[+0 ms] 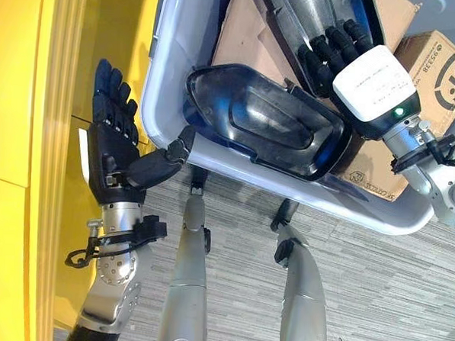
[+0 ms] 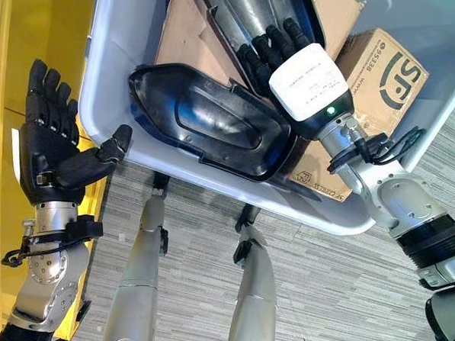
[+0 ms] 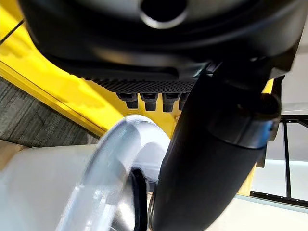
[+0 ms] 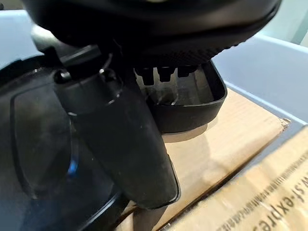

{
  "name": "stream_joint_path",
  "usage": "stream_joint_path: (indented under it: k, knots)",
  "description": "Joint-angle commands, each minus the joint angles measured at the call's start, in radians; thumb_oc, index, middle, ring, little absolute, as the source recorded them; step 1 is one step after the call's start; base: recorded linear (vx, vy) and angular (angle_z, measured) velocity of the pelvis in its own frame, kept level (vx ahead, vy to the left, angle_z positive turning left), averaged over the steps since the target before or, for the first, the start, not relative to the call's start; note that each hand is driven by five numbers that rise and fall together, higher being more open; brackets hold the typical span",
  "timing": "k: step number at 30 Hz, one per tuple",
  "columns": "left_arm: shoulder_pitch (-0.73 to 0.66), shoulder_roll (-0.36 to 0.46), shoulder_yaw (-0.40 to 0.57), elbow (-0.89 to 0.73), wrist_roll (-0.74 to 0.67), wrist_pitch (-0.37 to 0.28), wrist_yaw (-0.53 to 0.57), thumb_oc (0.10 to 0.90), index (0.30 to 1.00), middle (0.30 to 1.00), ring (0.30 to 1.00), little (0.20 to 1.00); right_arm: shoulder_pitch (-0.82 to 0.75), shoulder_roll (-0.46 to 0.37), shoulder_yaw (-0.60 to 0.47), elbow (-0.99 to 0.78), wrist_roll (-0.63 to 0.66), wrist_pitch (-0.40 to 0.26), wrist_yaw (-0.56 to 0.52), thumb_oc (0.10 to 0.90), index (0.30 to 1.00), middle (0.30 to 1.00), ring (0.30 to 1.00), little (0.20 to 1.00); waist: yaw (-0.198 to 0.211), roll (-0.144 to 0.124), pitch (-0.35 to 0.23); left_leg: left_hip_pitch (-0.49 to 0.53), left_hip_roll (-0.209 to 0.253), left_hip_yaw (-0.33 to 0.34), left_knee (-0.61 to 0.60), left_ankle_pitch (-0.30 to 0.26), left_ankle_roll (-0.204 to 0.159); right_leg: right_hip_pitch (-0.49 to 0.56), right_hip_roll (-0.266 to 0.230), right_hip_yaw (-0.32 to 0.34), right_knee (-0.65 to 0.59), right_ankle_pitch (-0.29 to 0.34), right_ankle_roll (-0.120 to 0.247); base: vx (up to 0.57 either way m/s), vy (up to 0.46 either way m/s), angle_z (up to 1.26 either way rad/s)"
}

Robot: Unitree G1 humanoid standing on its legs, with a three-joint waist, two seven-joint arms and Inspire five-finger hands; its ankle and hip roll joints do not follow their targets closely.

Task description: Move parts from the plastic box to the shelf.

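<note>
At nine o'clock stands a smooth yellow panel [image 1: 23, 129]. Just beside it my left hand [image 1: 114, 153] is raised, palm open, fingers [image 1: 109, 95] straight toward twelve o'clock and holding nothing; my thumb [image 1: 167, 156] reaches toward three o'clock and touches the rounded rim of the pale plastic box [image 1: 168, 68]. Inside the box lies a glossy black shell-shaped part [image 1: 264, 119], hollow side up, its long axis running from ten o'clock to four o'clock. It rests on flat brown cardboard [image 1: 246, 34]. Toward one o'clock my right hand [image 2: 268, 46] lies on a second long black part [image 1: 312, 14], fingers extended toward eleven o'clock, gripping nothing that I can see. At two o'clock sits a printed cardboard carton [image 1: 439, 71]. Below is grey striped carpet floor [image 1: 374, 285].
</note>
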Motion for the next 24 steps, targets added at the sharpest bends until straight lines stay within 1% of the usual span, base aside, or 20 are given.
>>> stream_joint_path:
  k: [1,3,4,5,9,15,16,17,24]
  knots:
    - [-0.007,0.016,0.027,-0.144,0.043,-0.105,0.001,0.900,1.000,1.000,1.000,1.000,-0.153,0.045,0.097,0.084,0.023,0.014,-0.043,0.900,1.000,1.000,1.000,1.000,0.015,0.022,-0.008,0.004,0.014,0.024,0.137,-0.204,-0.007,0.063,0.050,0.013,-0.123,0.054,0.000,-0.05,0.004,0.03]
    - [-0.012,0.021,0.023,-0.142,0.039,-0.105,0.003,0.900,1.000,1.000,1.000,1.000,-0.170,0.077,0.121,0.130,0.024,0.023,-0.041,0.900,1.000,1.000,1.000,1.000,0.021,0.023,-0.008,-0.025,0.012,0.020,0.173,-0.216,-0.004,0.036,0.051,0.015,-0.095,0.046,-0.005,-0.06,0.000,0.03]
    - [-0.018,0.025,0.020,-0.139,0.037,-0.105,0.007,0.900,1.000,1.000,1.000,1.000,-0.178,0.103,0.132,0.181,0.031,0.033,-0.042,0.900,1.000,1.000,1.000,1.000,0.028,0.032,-0.008,-0.058,0.006,0.015,0.210,-0.224,-0.004,0.008,0.050,0.019,-0.056,0.034,-0.010,-0.05,0.000,0.00]
    - [-0.020,0.025,0.021,-0.138,0.037,-0.105,0.007,0.900,1.000,1.000,1.000,1.000,-0.183,0.105,0.136,0.185,0.032,0.032,-0.044,0.900,1.000,1.000,1.000,1.000,0.026,0.032,-0.008,-0.064,0.006,0.014,0.218,-0.228,-0.004,0.003,0.050,0.019,-0.049,0.030,-0.010,-0.06,0.001,0.01]
    - [-0.031,0.027,0.006,-0.126,0.027,-0.105,0.007,0.900,1.000,1.000,1.000,1.000,-0.198,0.141,0.165,0.272,0.045,0.042,-0.043,0.900,1.000,1.000,1.000,1.000,0.026,0.050,-0.008,-0.127,-0.005,0.000,0.290,-0.241,-0.002,-0.056,0.042,0.024,0.029,0.008,-0.021,-0.06,0.002,0.03]
    - [-0.043,0.034,-0.002,-0.112,0.018,-0.106,0.004,0.900,1.000,1.000,1.000,1.000,-0.200,0.193,0.174,0.375,0.083,0.046,-0.046,0.900,1.000,1.000,1.000,1.000,0.030,0.059,-0.008,-0.167,-0.012,-0.014,0.337,-0.249,0.000,-0.101,0.043,0.035,0.083,-0.009,-0.032,-0.05,-0.001,0.05]
    - [-0.045,0.035,-0.005,-0.112,0.016,-0.106,0.004,0.900,1.000,1.000,1.000,1.000,-0.200,0.205,0.176,0.391,0.086,0.047,-0.045,0.718,0.745,0.745,0.745,0.745,0.032,0.061,-0.008,-0.170,-0.012,-0.015,0.344,-0.251,0.001,-0.105,0.041,0.034,0.087,-0.009,-0.033,-0.02,0.006,-0.15]
    - [-0.049,0.037,-0.005,-0.109,0.015,-0.106,0.006,0.900,1.000,1.000,1.000,1.000,-0.204,0.221,0.184,0.417,0.091,0.049,-0.046,0.400,0.300,0.300,0.300,0.300,0.033,0.062,-0.008,-0.176,-0.011,-0.014,0.354,-0.255,0.002,-0.113,0.042,0.038,0.099,-0.011,-0.034,-0.02,0.011,-0.13]
    - [-0.059,0.026,-0.007,-0.107,0.008,-0.107,0.004,0.900,1.000,1.000,1.000,1.000,-0.159,0.235,0.153,0.394,0.089,0.047,-0.048,0.400,0.300,0.300,0.300,0.300,0.021,0.065,-0.008,-0.162,-0.012,-0.010,0.354,-0.257,0.004,-0.107,0.036,0.040,0.109,-0.018,-0.033,0.00,0.006,-0.10]
